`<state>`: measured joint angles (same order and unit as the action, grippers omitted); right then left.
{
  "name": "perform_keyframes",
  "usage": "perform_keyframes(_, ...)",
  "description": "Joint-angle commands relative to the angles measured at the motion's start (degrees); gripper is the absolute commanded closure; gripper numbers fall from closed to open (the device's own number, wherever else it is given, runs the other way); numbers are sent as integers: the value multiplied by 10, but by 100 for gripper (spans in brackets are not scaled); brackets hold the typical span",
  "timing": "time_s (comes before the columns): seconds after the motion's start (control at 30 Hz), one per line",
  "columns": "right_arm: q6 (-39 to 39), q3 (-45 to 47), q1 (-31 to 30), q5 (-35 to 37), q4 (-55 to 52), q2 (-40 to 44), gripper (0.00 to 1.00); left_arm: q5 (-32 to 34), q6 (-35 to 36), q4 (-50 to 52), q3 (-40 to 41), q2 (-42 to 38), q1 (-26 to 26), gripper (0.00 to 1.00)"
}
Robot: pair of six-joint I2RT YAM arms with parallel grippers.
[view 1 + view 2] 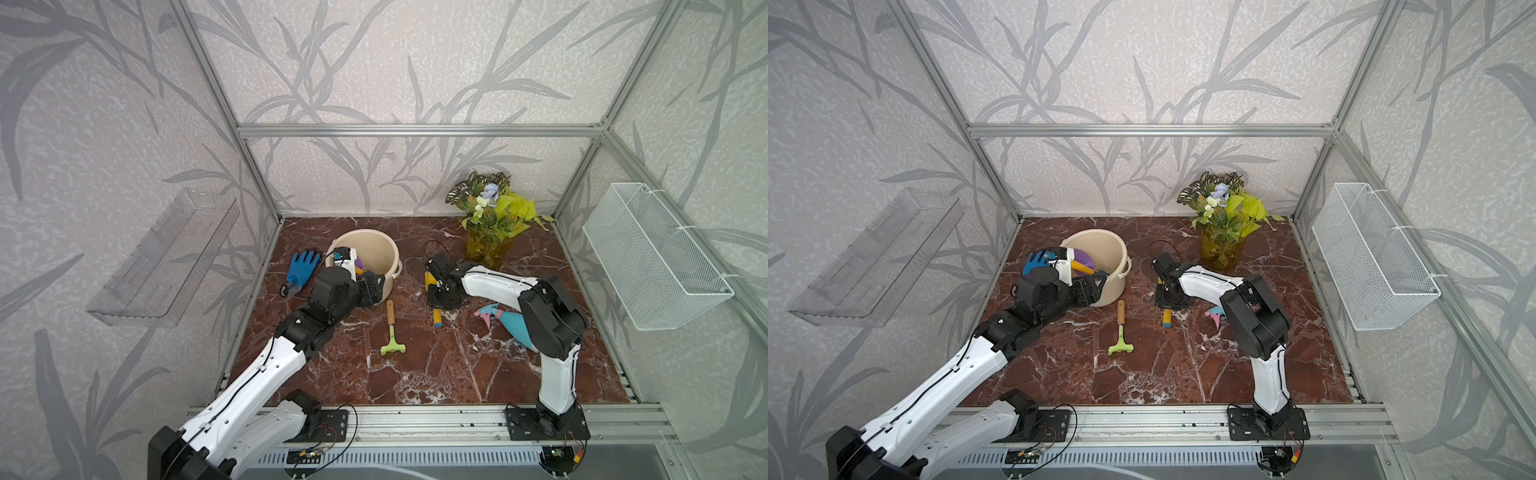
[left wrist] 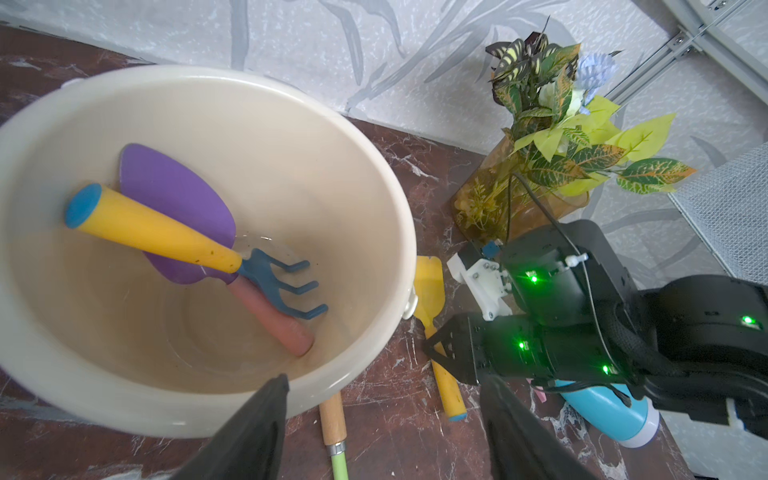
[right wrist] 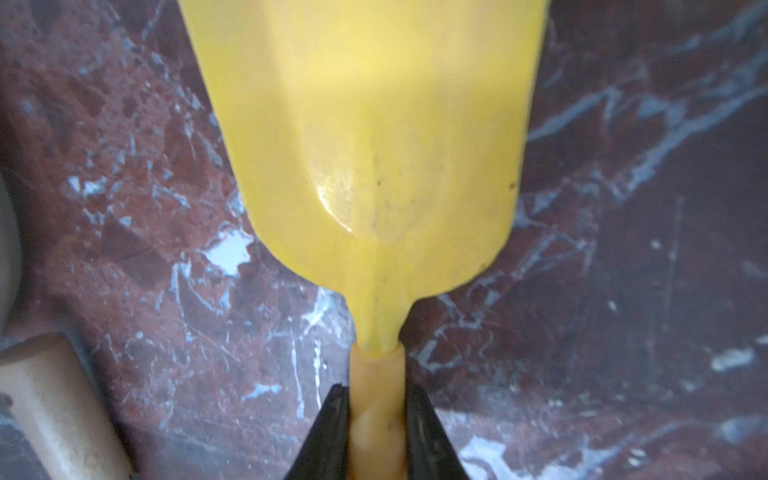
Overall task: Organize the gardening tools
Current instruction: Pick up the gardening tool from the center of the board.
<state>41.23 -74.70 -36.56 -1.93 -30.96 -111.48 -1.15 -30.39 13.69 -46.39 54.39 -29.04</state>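
My right gripper (image 3: 376, 415) is shut on the handle of the yellow scoop (image 3: 374, 124), which lies flat on the marble floor (image 1: 436, 374) right of the cream bucket (image 1: 384, 249). Inside the bucket (image 2: 399, 216) lie the purple trowel (image 2: 174, 195) and the blue fork (image 2: 282, 286) with its yellow handle. My left gripper (image 2: 384, 378) hangs open and holds nothing, by the bucket's near rim. The green rake (image 1: 392, 336) with a tan handle lies in front of the bucket. Behind my right arm the light-blue spray bottle (image 1: 513, 326) lies on its side.
A blue glove (image 1: 302, 266) lies left of the bucket. A leafy plant in an amber vase (image 1: 490, 224) stands at the back right. A white wire basket (image 1: 652, 253) hangs on the right wall, a clear shelf (image 1: 166, 257) on the left wall.
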Motion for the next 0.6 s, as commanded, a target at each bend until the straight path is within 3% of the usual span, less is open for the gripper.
perform_keyframes(0.0,-29,23,-4,15,36,75,96,-1,10,4,-28,7,1,27)
perform_keyframes(0.23,-92,68,-19,29,91,178,96,-21,12,-3,-53,20,4,27)
perform_keyframes(0.57,-211,111,-104,63,177,299,96,-130,1,-47,-81,49,4,17)
